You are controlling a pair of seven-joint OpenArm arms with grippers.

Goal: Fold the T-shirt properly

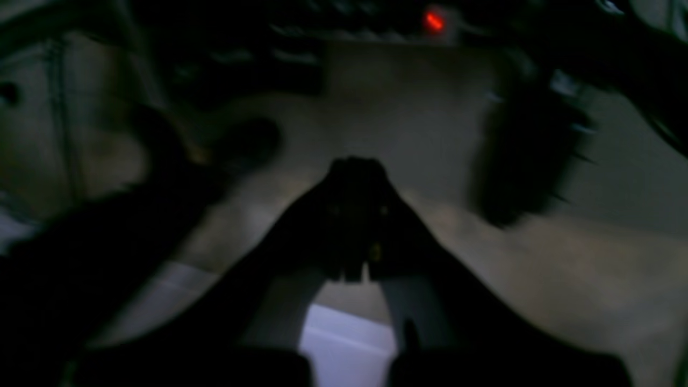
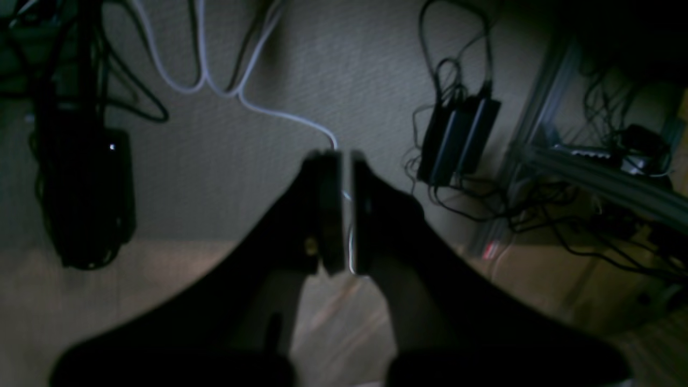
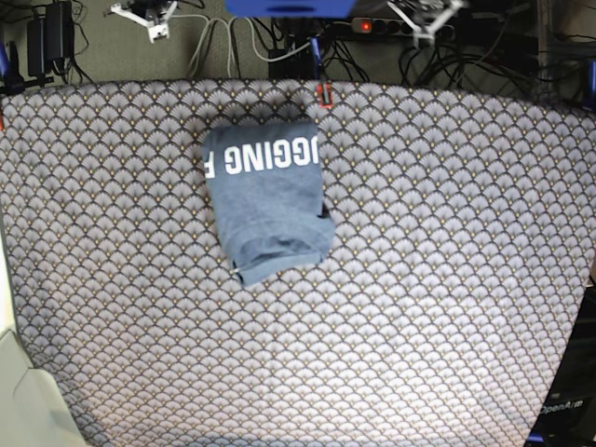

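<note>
The T-shirt (image 3: 268, 200) lies folded into a compact slate-blue rectangle on the far middle of the table, with white lettering showing along its far edge. A rumpled fold sticks out at its near corner. Neither gripper touches it. Both arms are drawn back beyond the table's far edge, and both wrist cameras look down at the floor. In the dark, blurred left wrist view, my left gripper (image 1: 355, 166) is shut with nothing in it. My right gripper (image 2: 345, 161) has its fingers almost together, with only a thin slit between them and nothing held.
The scallop-patterned tablecloth (image 3: 447, 279) covers the whole table. A red clip (image 3: 323, 93) sits at the far edge. Behind the table are cables and a power strip with a red light (image 3: 365, 26). On the floor lie a black power adapter (image 2: 457, 140) and a metal frame (image 2: 591, 172).
</note>
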